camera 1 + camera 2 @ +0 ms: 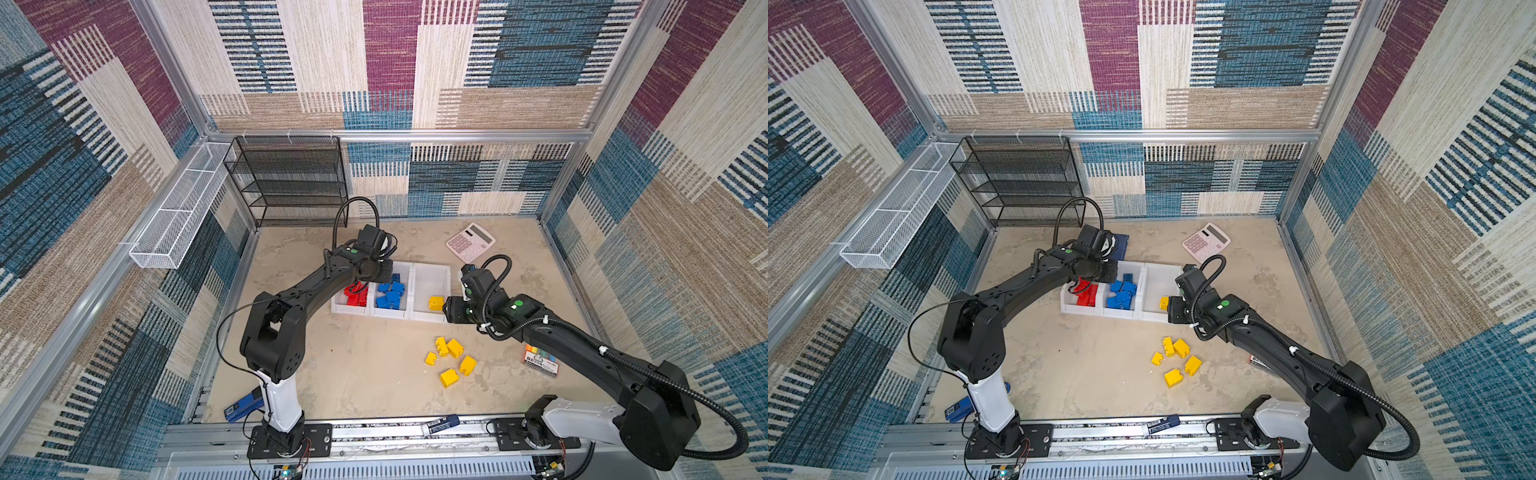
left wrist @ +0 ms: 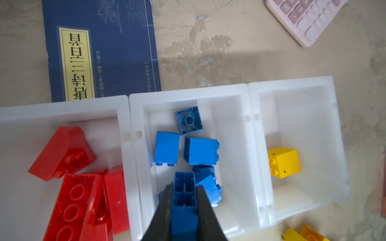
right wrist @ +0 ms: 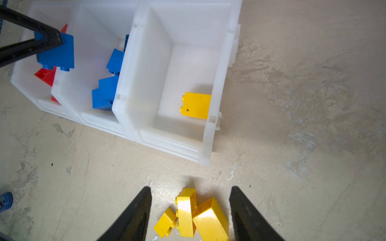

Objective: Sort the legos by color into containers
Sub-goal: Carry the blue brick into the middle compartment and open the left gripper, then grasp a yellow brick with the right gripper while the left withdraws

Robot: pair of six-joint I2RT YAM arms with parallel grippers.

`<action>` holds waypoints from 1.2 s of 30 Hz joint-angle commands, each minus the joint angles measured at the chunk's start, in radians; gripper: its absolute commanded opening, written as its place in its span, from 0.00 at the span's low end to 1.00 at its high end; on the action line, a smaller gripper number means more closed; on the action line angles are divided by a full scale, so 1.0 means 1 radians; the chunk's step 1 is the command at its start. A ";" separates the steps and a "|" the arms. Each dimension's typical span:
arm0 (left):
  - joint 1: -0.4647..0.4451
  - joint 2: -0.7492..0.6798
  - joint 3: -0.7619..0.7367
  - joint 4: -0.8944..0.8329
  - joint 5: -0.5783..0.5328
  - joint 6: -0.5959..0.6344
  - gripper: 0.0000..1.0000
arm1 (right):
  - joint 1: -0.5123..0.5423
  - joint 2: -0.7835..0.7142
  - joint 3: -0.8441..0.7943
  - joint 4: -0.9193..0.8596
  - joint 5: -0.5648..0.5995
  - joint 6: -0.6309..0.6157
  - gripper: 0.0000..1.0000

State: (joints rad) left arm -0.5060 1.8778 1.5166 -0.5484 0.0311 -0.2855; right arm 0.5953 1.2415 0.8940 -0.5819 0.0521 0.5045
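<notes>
Blue lego (image 3: 62, 52): pinched by left gripper (image 2: 184, 186), studs sideways, hanging over the middle container (image 2: 188, 91).
Yellow legos (image 3: 188, 215): before the containers (image 3: 167, 144), beneath spread right gripper (image 3: 191, 188).

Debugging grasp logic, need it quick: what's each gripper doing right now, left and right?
Left gripper: shut on a blue lego.
Right gripper: open, holding nothing.

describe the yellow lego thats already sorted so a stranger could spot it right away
Find the row of three joined white bins in the middle of the table. The rightmost bin in both top views holds just one yellow lego, lying on its side. It is the only yellow one inside a bin; the other yellow legos lie loose on the table in front.
</notes>
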 commanded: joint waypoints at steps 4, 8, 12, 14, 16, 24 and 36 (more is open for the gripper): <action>0.010 0.025 0.024 -0.015 -0.033 0.035 0.32 | 0.001 -0.016 -0.005 -0.011 -0.001 0.019 0.63; 0.011 0.007 0.017 -0.008 -0.025 0.036 0.45 | 0.001 -0.012 -0.002 -0.011 0.000 0.017 0.63; 0.013 -0.033 -0.011 -0.010 -0.021 0.033 0.47 | 0.000 -0.007 -0.002 -0.011 -0.004 0.017 0.63; 0.014 -0.069 -0.047 -0.003 -0.011 0.029 0.48 | 0.001 -0.008 -0.003 -0.012 -0.002 0.017 0.63; 0.014 -0.119 -0.106 0.012 -0.002 0.020 0.48 | 0.000 -0.007 -0.004 -0.016 -0.001 0.017 0.63; 0.015 -0.422 -0.466 0.077 0.013 -0.067 0.50 | 0.001 0.021 -0.044 -0.026 -0.011 0.012 0.63; 0.016 -0.791 -0.845 0.180 0.024 -0.276 0.50 | 0.047 0.130 -0.027 0.002 -0.079 -0.014 0.57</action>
State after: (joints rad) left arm -0.4931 1.1179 0.6991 -0.4263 0.0574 -0.4961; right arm 0.6266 1.3537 0.8520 -0.6029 -0.0124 0.4953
